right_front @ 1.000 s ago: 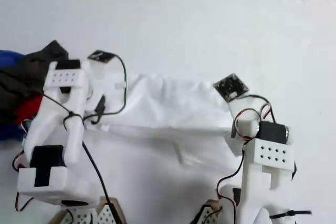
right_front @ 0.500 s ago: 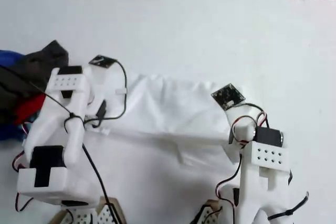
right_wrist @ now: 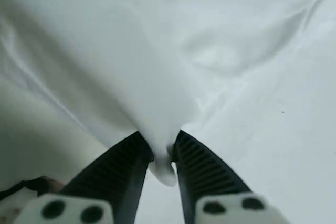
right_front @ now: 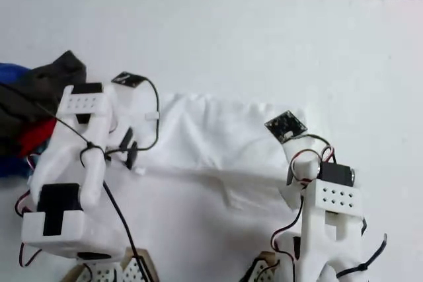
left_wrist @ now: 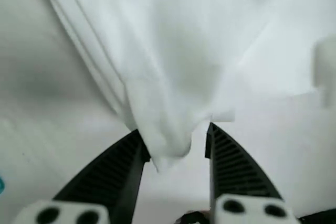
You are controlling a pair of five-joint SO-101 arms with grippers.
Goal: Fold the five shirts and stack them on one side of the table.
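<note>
White shirt (right_front: 218, 140) spread across mid-frame on the table (right_front: 264, 37) — right gripper (right_wrist: 164, 153) clamped on its right end, left gripper (left_wrist: 173, 140) parted around a loose fold at its left end. Open surface across the upper frame; heaped clothes (right_front: 33, 97) at the left edge.

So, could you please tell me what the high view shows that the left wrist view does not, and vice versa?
The high view adds the heap of dark grey, red and blue garments at the left edge of the white table and the white right arm. The left wrist view adds a close look at the left gripper, its black ridged fingers apart around a fold. Both share the white cloth shirt.
</note>
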